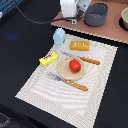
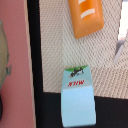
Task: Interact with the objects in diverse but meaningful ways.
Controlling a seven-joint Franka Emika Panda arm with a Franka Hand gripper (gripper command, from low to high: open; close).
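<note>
A red tomato (image 1: 75, 65) sits on a tan plate (image 1: 63, 71) in the middle of the pale woven placemat (image 1: 50, 95). A pale blue milk carton (image 1: 59, 36) stands at the mat's far corner and also shows in the wrist view (image 2: 78, 95). An orange scored bread slab (image 1: 80, 46) lies beyond the plate and also shows in the wrist view (image 2: 87, 17). A yellow box (image 1: 49, 59) with red marks lies on the exterior view's left of the plate. My gripper (image 1: 71, 15) hangs high, on the exterior view's right of the carton. Its fingers do not show clearly.
An orange-handled knife (image 1: 82, 59) lies just beyond the plate and an orange-handled fork (image 1: 67, 81) just in front of it. A grey pot (image 1: 96, 14) stands on a pink-brown board (image 1: 115, 32) behind the mat. A cream bowl (image 1: 125, 19) is at the right edge.
</note>
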